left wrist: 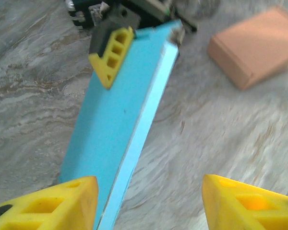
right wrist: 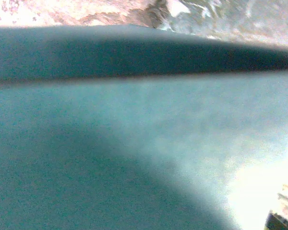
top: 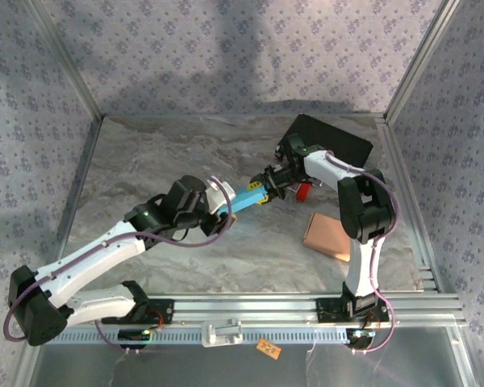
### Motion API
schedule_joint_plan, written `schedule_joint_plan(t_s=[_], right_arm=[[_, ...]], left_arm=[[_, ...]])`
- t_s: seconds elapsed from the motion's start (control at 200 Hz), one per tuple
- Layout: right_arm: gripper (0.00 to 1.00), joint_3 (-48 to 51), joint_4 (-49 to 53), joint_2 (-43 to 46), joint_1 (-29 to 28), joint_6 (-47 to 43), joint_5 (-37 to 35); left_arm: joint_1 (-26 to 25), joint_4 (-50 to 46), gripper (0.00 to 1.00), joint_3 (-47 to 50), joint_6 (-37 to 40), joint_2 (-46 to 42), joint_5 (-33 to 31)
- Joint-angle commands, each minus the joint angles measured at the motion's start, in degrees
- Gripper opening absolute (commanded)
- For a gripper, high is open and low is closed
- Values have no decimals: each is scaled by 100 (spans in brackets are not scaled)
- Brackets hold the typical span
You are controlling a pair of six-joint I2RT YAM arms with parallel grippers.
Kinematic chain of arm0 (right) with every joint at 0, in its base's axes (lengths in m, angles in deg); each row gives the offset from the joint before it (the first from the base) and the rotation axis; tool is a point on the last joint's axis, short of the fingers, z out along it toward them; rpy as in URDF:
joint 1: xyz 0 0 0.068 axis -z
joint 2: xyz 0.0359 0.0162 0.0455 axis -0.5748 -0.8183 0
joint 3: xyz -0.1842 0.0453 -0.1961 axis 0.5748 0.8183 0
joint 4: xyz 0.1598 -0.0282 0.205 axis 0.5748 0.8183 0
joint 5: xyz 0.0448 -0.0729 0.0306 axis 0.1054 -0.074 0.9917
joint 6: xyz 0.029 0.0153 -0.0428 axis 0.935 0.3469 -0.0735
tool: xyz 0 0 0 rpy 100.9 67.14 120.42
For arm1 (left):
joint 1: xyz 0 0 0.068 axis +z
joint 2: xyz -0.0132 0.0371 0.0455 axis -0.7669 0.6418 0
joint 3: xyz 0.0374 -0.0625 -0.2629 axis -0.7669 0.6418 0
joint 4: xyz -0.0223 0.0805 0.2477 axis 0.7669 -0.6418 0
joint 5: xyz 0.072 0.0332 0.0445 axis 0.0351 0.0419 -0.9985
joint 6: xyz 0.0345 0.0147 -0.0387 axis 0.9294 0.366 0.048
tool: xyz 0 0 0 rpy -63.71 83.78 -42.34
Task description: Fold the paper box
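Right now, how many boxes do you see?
2. The blue box is in the middle; the brown box lies right of it, nearer. The black thing behind may be another.

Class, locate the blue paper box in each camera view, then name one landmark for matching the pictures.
Top external: blue paper box near the centre, slanting up to the right.
Left wrist: a slanted strip from top centre to bottom left.
Right wrist: close and blurred, across the middle and bottom.
Shared landmark: brown box, to its right in the top and left wrist views.
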Motion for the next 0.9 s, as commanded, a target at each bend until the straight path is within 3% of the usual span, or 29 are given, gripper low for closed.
schedule_joint_plan(t_s=[0.0,0.145,0.325,0.47,0.74,0.894], right_arm=[[33,150,427,207,46,440,284],[32,162,715,176,47,320,378],[30,311,804,172,47,316,426],[29,325,984,180,17,242,449],[30,516,902,232,-5,388,416],[39,569,878,268,22,416,356]], left_arm=[[-122,-459,59,-14,1359,215,-540],[-226,-244,61,-54,1637,660,-1015],[-224,-23,61,-81,1678,1117,-988],[-232,188,60,-110,1687,1308,-1417],[-331,284,51,-123,1772,1386,-1082],[-332,106,41,-181,1854,1390,-906]])
